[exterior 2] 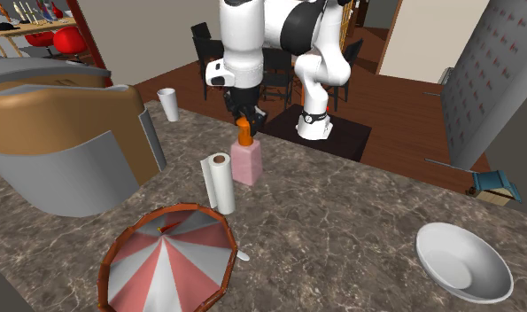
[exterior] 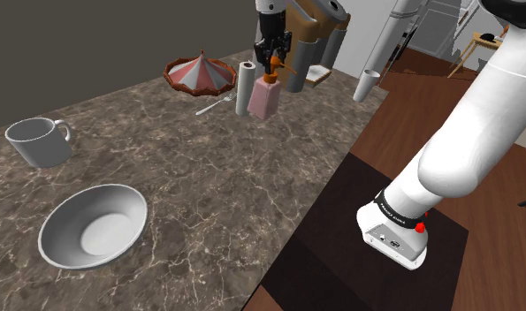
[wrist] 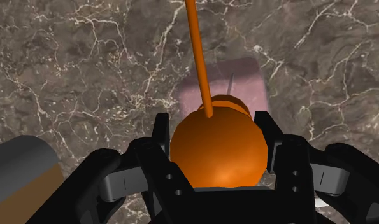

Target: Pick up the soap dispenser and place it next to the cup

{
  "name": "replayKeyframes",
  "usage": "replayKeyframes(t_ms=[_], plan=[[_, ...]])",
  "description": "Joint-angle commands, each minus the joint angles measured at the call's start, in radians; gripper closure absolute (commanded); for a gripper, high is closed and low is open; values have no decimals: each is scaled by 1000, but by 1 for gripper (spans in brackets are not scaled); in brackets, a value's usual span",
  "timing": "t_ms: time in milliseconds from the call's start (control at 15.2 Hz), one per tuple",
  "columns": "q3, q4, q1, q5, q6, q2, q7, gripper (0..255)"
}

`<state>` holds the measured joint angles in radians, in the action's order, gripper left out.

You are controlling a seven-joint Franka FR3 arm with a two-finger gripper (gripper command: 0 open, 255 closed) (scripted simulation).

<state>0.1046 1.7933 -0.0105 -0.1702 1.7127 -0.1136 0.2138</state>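
Pincer (wrist: 216, 130) clasps the soap dispenser (exterior: 264, 99) by its orange pump head.

A home kitchen open to a dining area: a dark, veined stone counter (exterior: 208, 177) carries a mug (exterior: 38, 141), a bowl (exterior: 93, 223), a fork (exterior: 215, 106) and a paper-towel roll (exterior: 245, 88). Beyond it, dark chairs (exterior 2: 202, 42) stand on a wood floor (exterior 2: 403, 106).
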Motion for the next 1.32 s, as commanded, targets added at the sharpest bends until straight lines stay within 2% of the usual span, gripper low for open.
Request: replayKeyframes(t_ms=[0, 1254], plan=[[0, -27, -1, 1, -27, 0, -4, 255], [4, -295, -7, 0, -283, -10, -38, 255]])
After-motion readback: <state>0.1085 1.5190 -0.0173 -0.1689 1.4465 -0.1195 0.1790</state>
